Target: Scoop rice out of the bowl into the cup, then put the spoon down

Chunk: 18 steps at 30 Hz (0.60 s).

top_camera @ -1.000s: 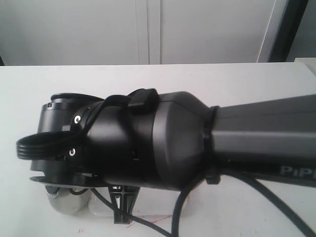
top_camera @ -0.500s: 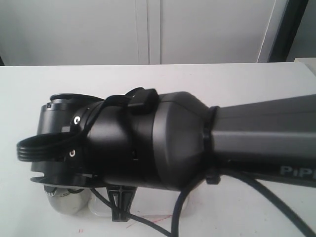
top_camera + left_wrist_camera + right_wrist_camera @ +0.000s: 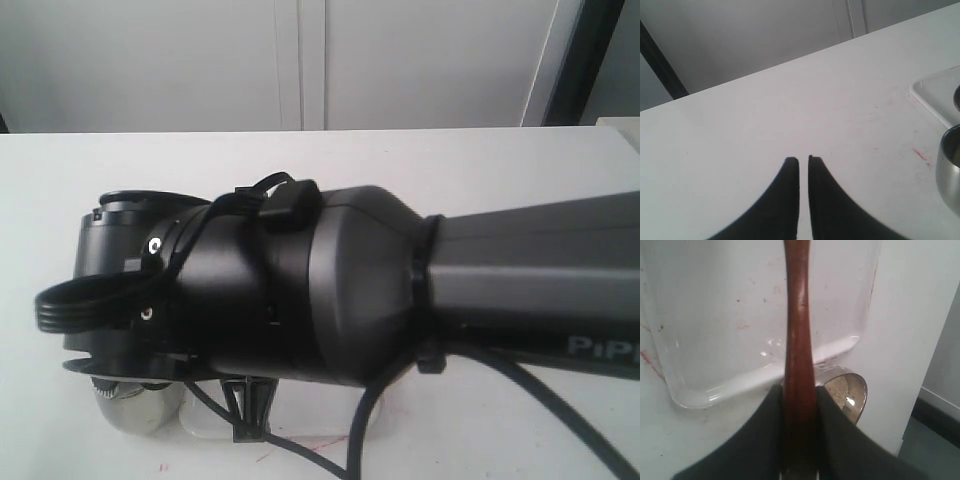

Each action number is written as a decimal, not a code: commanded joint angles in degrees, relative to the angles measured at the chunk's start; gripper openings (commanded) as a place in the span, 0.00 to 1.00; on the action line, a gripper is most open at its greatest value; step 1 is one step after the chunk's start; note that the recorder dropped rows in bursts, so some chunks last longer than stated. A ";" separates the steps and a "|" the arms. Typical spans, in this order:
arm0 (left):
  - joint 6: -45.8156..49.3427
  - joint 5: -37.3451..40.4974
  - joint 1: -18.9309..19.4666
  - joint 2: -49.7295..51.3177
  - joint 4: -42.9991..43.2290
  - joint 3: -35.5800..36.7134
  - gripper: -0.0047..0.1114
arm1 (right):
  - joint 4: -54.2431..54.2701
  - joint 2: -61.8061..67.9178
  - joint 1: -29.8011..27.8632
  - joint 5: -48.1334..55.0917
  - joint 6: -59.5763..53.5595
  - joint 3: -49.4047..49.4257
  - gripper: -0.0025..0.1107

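Observation:
The spoon (image 3: pixel 799 325) shows only as a reddish-brown handle running over the clear tray; its oval end is out of frame. My right gripper (image 3: pixel 800 392) is shut on that handle. Just beyond the tray's edge stands a small rounded steel vessel, by its shape the cup (image 3: pixel 849 394), with rice (image 3: pixel 839 388) inside. The cup (image 3: pixel 128 408) also peeks out under the right arm in the exterior view, and shows at the edge of the left wrist view (image 3: pixel 950 170). My left gripper (image 3: pixel 803 160) hovers slightly open over bare table, away from the cup. The bowl is not in view.
A clear plastic tray (image 3: pixel 740 315) lies on the white table (image 3: pixel 400 160), partly seen under the arm (image 3: pixel 310 408) and from the left wrist (image 3: pixel 937 92). The right arm's black body (image 3: pixel 330 290) blocks most of the exterior view. Red marks stain the table (image 3: pixel 921 155).
The right wrist has shifted very slightly, so a bit more of the steel cup shows beneath it. Nothing was let go or picked up.

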 commanded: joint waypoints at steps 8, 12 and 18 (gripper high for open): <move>-0.08 -0.34 -0.16 0.05 -0.50 -0.35 0.16 | -0.82 0.02 0.07 1.16 -2.12 -0.34 0.02; -0.08 -0.34 -0.16 0.05 -0.50 -0.35 0.16 | -1.27 0.37 0.07 1.17 -2.98 -0.34 0.02; -0.08 -0.34 -0.16 0.05 -0.50 -0.35 0.16 | -3.19 1.55 0.07 1.17 -3.28 -0.34 0.02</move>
